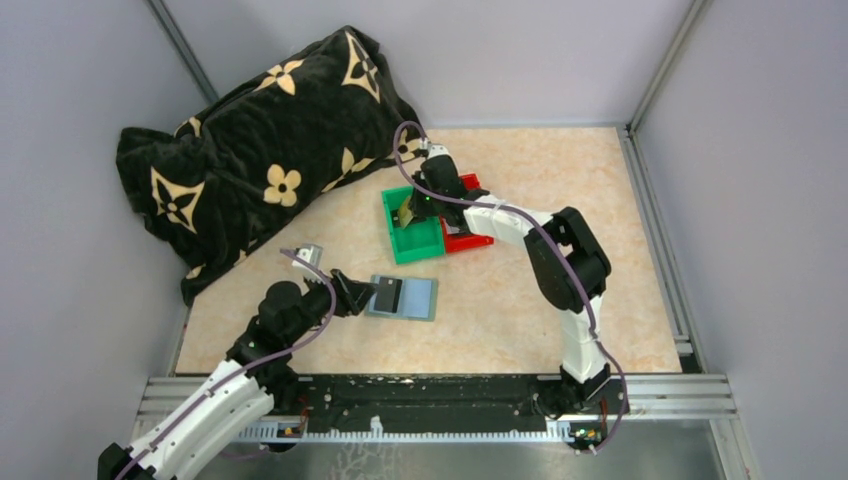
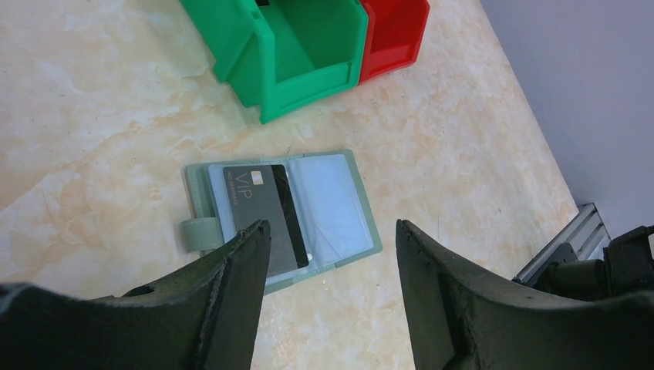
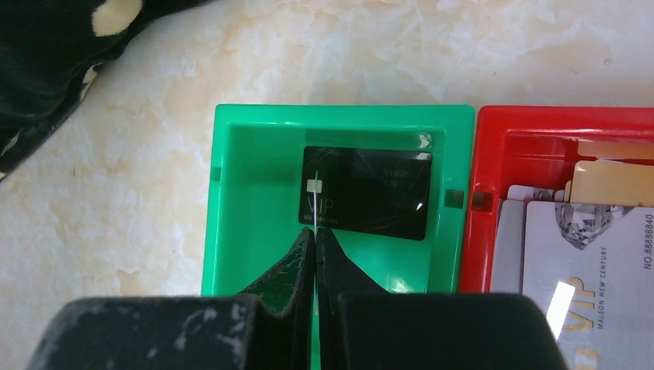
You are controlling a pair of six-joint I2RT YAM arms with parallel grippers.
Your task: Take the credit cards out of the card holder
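The sage card holder (image 1: 418,298) lies open on the table, its snap tab to the left in the left wrist view (image 2: 339,202). A dark VIP credit card (image 2: 258,206) sits in its left pocket; the right pocket looks empty. My left gripper (image 2: 332,226) is open and empty, just above the holder's near edge, and shows beside its left side in the top view (image 1: 362,293). My right gripper (image 3: 315,233) is shut on a thin card held edge-on (image 3: 315,202), tan in the top view (image 1: 407,211), over the green bin (image 3: 254,200). A black VIP card (image 3: 378,193) lies in that bin.
A red bin (image 3: 493,154) next to the green one holds several cards (image 3: 601,247). Both bins stand behind the holder (image 2: 308,54). A large black flowered pillow (image 1: 260,150) fills the back left. Grey walls enclose the table.
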